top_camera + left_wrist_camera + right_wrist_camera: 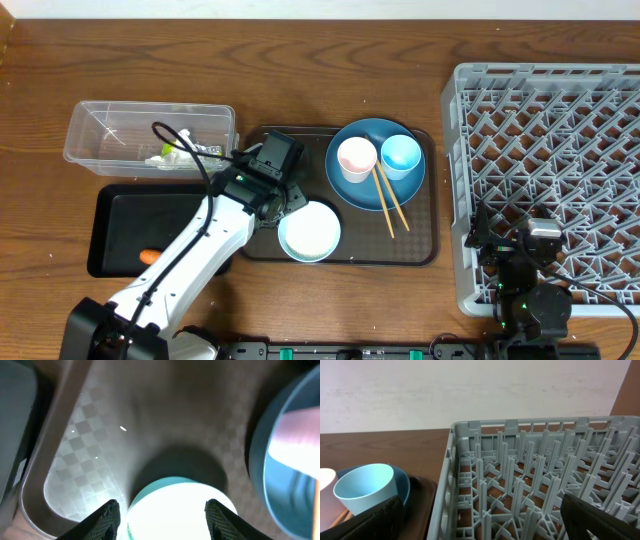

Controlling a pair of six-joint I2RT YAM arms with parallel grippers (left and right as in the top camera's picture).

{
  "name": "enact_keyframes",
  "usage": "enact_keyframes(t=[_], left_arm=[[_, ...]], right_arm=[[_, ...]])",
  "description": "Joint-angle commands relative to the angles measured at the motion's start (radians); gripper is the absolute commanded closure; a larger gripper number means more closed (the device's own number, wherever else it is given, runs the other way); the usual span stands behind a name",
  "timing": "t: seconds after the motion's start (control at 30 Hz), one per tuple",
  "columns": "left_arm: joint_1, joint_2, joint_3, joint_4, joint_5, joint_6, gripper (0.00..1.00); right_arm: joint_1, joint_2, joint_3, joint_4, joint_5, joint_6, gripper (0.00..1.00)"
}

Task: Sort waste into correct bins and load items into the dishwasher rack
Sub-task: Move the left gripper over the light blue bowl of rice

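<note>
Bare tray [420, 255] floor is lying open far of the bowl [310, 232], with the plate [352, 195] crowding in on the right. The left arm [200, 245] is blocking the tray's left end. The far surface [300, 60] is lying bare; only a narrow strip of it is separating tray and rack [540, 150].

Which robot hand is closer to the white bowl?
Left. The left gripper hangs just above the white bowl; the right gripper is far off by the grey rack.
</note>
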Motion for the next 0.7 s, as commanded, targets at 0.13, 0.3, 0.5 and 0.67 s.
enact_keyframes(t=[0.13, 0.3, 0.5, 0.67], left_arm=[[-0.009, 0.001, 0.01, -0.005, 0.02, 0.098, 0.37], [-0.009, 0.001, 0.01, -0.006, 0.043, 0.064, 0.07], [-0.009, 0.001, 0.01, -0.009, 0.043, 0.025, 0.53], [-0.009, 0.002, 0.01, -0.032, 0.083, 0.169, 0.71]], right_arm=[[-0.002, -0.001, -0.004, -0.001, -0.001, 0.006, 0.01], [-0.002, -0.001, -0.004, -0.001, -0.001, 0.006, 0.01], [-0.002, -0.001, -0.004, -0.001, -0.001, 0.006, 0.01], [-0.002, -0.001, -0.004, -0.001, -0.001, 0.006, 0.01]])
